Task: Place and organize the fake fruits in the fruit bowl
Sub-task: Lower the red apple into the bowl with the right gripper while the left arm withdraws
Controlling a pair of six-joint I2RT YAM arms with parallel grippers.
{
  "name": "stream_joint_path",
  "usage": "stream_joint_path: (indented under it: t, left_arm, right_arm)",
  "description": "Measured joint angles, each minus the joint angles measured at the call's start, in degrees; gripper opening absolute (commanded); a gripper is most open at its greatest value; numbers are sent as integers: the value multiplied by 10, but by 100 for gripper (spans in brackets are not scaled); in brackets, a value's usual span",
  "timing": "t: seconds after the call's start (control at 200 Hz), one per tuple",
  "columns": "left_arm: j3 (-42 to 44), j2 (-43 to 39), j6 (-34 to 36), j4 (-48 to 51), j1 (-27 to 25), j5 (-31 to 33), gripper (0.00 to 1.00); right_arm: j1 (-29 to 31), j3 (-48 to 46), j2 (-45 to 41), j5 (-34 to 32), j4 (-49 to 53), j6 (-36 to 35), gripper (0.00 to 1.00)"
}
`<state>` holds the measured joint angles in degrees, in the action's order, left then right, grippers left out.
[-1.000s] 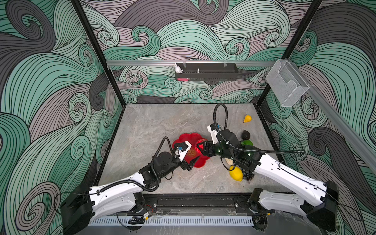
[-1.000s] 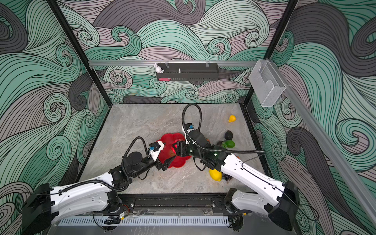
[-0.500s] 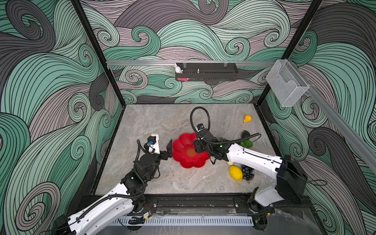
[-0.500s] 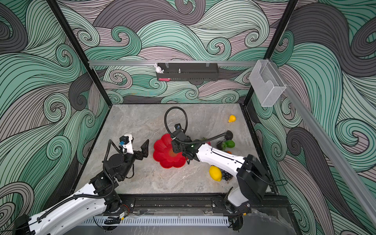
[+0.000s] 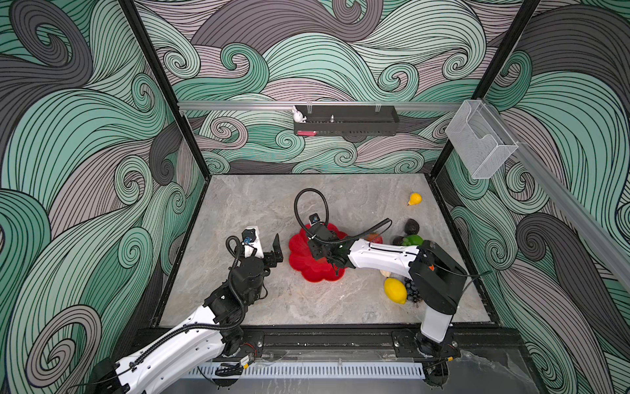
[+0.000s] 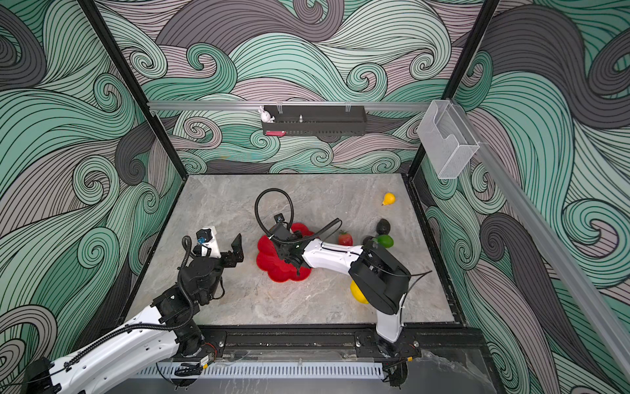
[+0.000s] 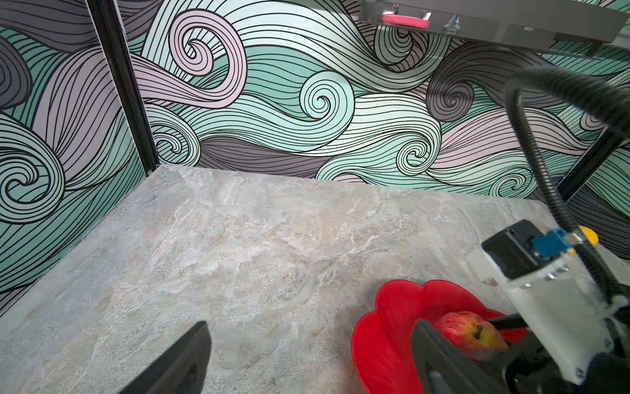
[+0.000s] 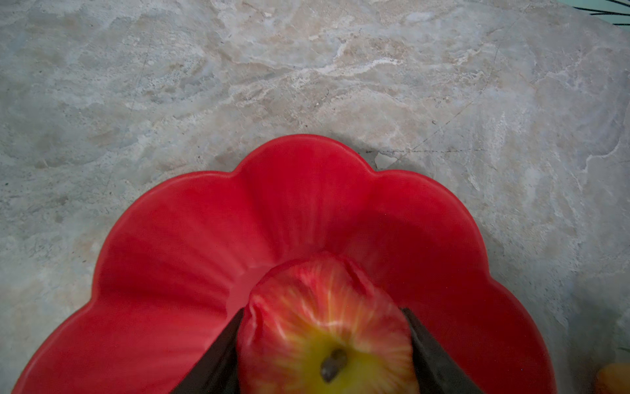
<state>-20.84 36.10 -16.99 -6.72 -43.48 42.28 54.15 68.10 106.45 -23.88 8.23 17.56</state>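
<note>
Jaws of the right gripper (image 8: pixel 322 312) clasp the red apple (image 8: pixel 324 341) over the fruit bowl (image 8: pixel 300 204). The left gripper (image 7: pixel 310 327) hovers beside it above the counter (image 7: pixel 238 256), jaws spread wide and empty.

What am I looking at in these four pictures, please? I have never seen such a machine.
These are two robot arms on a stone-patterned table. Two pictures look down from above. The other two come from a camera on each arm's wrist. The right end effector, a two-fingered clamp, grips a red apple over the red flower-shaped bowl. The left end effector is open and empty, beside the bowl. Lying on the table are a lemon, dark grapes, an avocado, a green fruit, a strawberry and a small yellow pear.
</note>
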Motion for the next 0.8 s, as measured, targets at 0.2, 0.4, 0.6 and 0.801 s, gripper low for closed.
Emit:
stream_joint_path:
  t: [0.2,0.4,0.6,0.801]
  left_arm:
    - [0,10,-1,1,6,7,94]
    - [0,31,-2,3,7,10,93]
    - [0,29,-2,3,9,10,94]
    - [0,27,-2,3,11,11,94]
  right_arm:
    - [0,25,39,-7,-6,0,61]
    - [1,30,60,-10,-7,1,70]
    - [2,32,69,-12,-6,2,81]
    - [2,32,69,-11,-4,6,93]
